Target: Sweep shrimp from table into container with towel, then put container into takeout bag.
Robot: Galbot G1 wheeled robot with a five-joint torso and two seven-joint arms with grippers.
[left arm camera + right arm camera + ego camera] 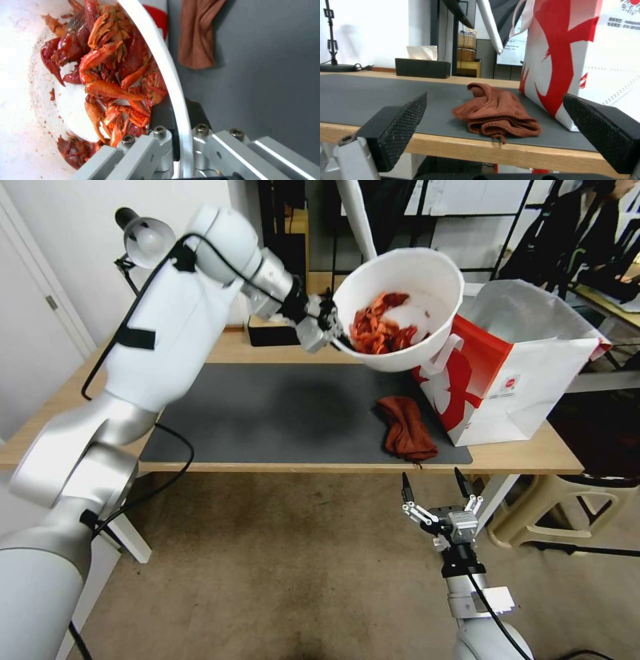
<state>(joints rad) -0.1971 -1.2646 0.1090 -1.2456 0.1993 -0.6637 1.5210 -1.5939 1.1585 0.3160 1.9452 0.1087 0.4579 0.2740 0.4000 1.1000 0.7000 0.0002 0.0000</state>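
The left claw [331, 328] is up high over the bench [267, 350], pinching the near rim of the container [400, 310], one finger inside the wall and one outside. The bowl hangs tilted, mouth tipped toward the robot, and the shrimp [377, 330] have slid into a heap against the low side by the pinch. That's the worry, I'd say: levelling the bowl before it travels any further would keep them in.

The takeout bag [527, 380] stands at the bench's right end, mouth open, and the bowl is above and just to the left of it. The bowl looks nearly as wide as the opening, so it wants centring over the mouth and a straight descent, clear of the white handle [448, 355] on the near side.

The towel [407, 428] lies bunched on the grey mat [267, 413] by the front edge, next to the bag's base, well below the carry path. The right claw [435, 485] waits in front of the bench edge, fingers spread wide and empty, out of the way.
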